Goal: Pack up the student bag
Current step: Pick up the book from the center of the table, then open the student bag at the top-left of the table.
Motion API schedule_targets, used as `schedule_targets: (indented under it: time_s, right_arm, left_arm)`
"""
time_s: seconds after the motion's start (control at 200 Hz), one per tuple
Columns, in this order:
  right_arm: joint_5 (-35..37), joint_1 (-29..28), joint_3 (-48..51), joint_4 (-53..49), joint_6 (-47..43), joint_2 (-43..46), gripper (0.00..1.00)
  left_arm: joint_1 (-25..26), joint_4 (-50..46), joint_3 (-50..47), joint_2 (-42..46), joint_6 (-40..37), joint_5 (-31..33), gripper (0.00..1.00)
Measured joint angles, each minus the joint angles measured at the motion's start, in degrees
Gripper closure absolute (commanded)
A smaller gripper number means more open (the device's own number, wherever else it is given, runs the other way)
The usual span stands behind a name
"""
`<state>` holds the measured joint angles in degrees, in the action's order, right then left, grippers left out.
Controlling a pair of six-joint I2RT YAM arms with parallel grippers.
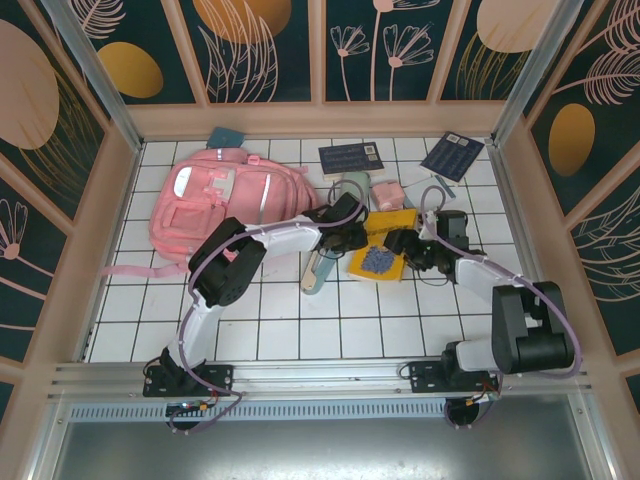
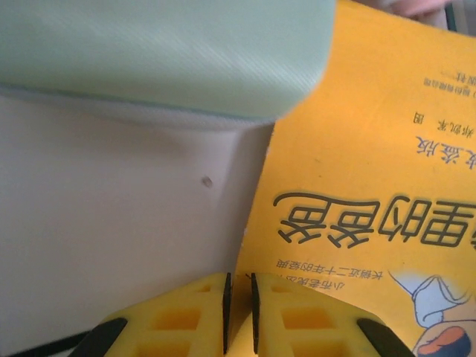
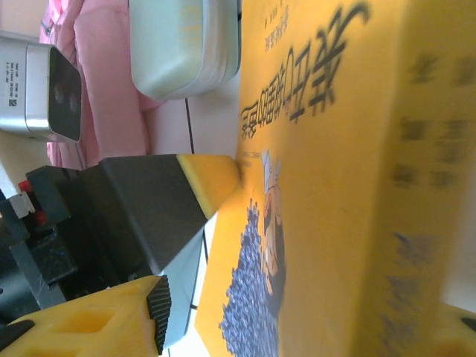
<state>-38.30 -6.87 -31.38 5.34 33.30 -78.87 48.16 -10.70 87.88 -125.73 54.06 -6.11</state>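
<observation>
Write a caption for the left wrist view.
Left jaws pinch the yellow book's edge; mint-green pouch beyond, white table alongside.

I'd call this a robotics lab test cell. A white tiled surface [image 1: 300,330] is boxed in by dark teal leaf-print wall panels in pale wooden frames [image 1: 260,50]. Along the near edge, a grooved aluminium rail [image 1: 320,372] carries the left arm's black base [image 1: 185,380] and the right arm's black base [image 1: 455,378].

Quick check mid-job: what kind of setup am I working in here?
Likely a staged robot test booth, not a real classroom: a white gridded tabletop, wood-framed walls with leaf-print panels, and left arm and right arm bolted to a metal rail. A pink bag and yellow book are the props.
</observation>
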Motion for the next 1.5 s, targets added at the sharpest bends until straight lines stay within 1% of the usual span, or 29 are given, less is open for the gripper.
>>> schedule_targets:
  time_s: [0.105, 0.21, 0.27, 0.375, 0.41, 0.48, 0.59, 0.705, 0.811, 0.911, 0.966, 1.086, 1.256, 1.336, 1.421, 1.501]
  right_arm:
    - [-1.4, -0.1, 0.0, 1.6, 0.5, -1.0, 0.51]
    - [-1.6, -0.3, 0.0, 1.8, 0.5, -1.1, 0.63]
    - [-1.0, -0.4, -0.1, 1.2, 0.0, -1.0, 0.67]
    - [1.4, -0.5, -0.8, -1.7, -0.8, -0.7, 0.79]
    - [2.4, -0.5, -0.9, -2.7, -1.2, -0.3, 0.85]
    - [3.9, -0.5, -1.0, -4.6, -1.6, 0.9, 1.00]
    - [5.6, -0.5, -1.7, -7.4, -2.0, 2.1, 1.00]
    - [6.8, -0.5, -2.7, -9.2, -2.6, 2.8, 1.00]
    - [7.5, -0.5, -3.4, -10.6, -2.8, 4.0, 1.00]
    - [7.5, -0.4, -4.4, -11.9, -2.8, 5.4, 1.00]
    - [7.5, -0.4, -5.1, -12.5, -2.8, 6.1, 1.00]
    - [7.4, -0.4, -6.5, -12.9, -2.8, 7.2, 1.00]
    - [7.2, -0.4, -7.9, -12.9, -2.6, 7.5, 1.00]
    - [7.0, -0.4, -8.0, -12.9, -2.5, 7.5, 1.00]
    - [6.8, -0.4, -8.2, -12.9, -2.4, 7.5, 1.00]
    - [6.8, -0.4, -8.8, -12.9, -2.3, 7.5, 1.00]
  left_arm:
    - [0.2, 0.2, -0.1, 0.0, 0.0, -0.9, 0.84]
    - [0.2, 0.2, -0.1, 0.0, 0.0, -1.0, 0.83]
    - [0.2, 0.1, -0.1, 0.0, 0.0, -1.0, 0.82]
    - [0.3, 0.0, -0.1, 0.0, -0.2, -1.1, 0.81]
    - [0.3, 0.0, -0.1, 0.0, -0.3, -1.2, 0.81]
    - [0.6, -0.2, -0.1, 0.0, -0.7, -1.2, 0.79]
    - [1.0, -2.2, 0.3, 0.0, -1.6, -0.9, 0.76]
    - [1.0, -5.9, 2.1, 0.5, -3.1, 0.0, 0.71]
    - [0.7, -9.6, 3.7, 3.0, -4.9, 2.1, 0.70]
    - [-0.7, -12.7, 5.3, 7.5, -6.9, 5.1, 0.67]
    - [-2.0, -14.1, 6.1, 10.2, -8.5, 7.7, 0.63]
    - [-5.2, -17.7, 8.5, 13.7, -11.6, 13.4, 0.61]
    - [-8.9, -24.2, 12.7, 10.6, -15.8, 20.1, 0.59]
    - [-9.3, -26.4, 13.2, 7.9, -17.1, 21.8, 0.59]
    - [-9.3, -28.7, 13.6, 5.0, -18.0, 23.2, 0.63]
    - [-9.3, -30.1, 13.9, 2.8, -18.5, 24.1, 0.64]
